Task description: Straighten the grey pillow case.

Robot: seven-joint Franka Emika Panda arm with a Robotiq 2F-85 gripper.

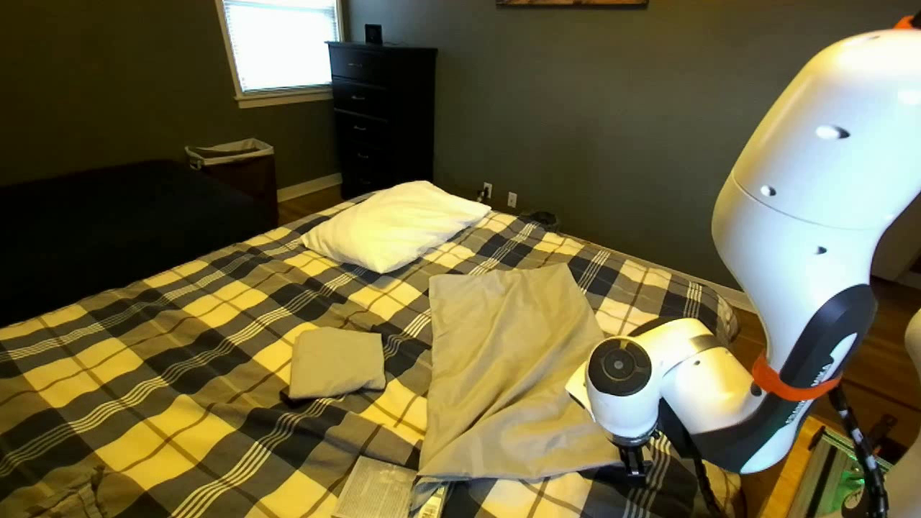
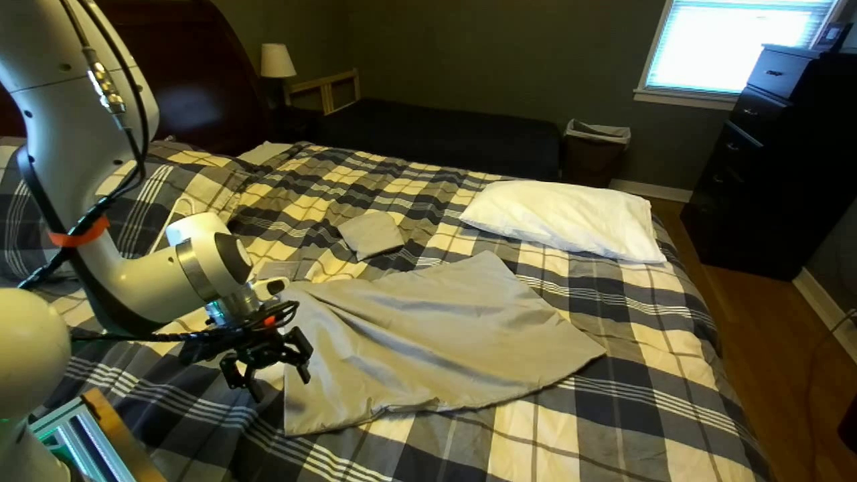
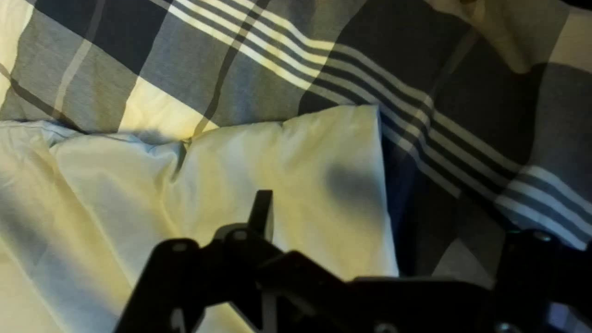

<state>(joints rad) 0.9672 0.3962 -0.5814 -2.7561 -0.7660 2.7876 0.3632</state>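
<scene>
Grey pillow case (image 2: 428, 338) lay long-ways from claw (image 2: 281, 385) roughly toward black dresser (image 2: 770, 167). Looked thin and wrinkly, with one long edge bunched up. Claw was spread wide.

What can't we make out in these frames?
Pillow case: underside hidden by its top layer, all views; part behind the fingers hidden in the wrist view.
Wall picture: cut off by the top edge, in an exterior view.
Arm: cut off by image edges, in both exterior views.
</scene>
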